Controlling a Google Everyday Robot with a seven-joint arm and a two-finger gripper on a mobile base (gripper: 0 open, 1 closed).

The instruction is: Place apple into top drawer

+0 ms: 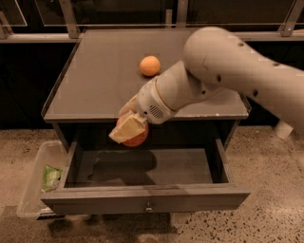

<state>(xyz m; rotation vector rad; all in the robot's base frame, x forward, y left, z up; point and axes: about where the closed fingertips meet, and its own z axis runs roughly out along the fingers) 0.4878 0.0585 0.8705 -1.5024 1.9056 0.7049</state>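
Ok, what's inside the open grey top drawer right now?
Only bare floor shows in the wide grey top drawer. The gripper holds the round red apple above it. The front panel hides the floor's nearest strip.

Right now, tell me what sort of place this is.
Probably an office kitchenette or lab mock-up: a grey cabinet with its top drawer pulled open, a speckled stone floor, glazed panels behind. The gripper holds the apple above the drawer.

Smooth off-white arm (228, 66) with small dark dots, perhaps screws; cream gripper (127, 129) clasps the apple (138, 139) above the top drawer (190, 197).
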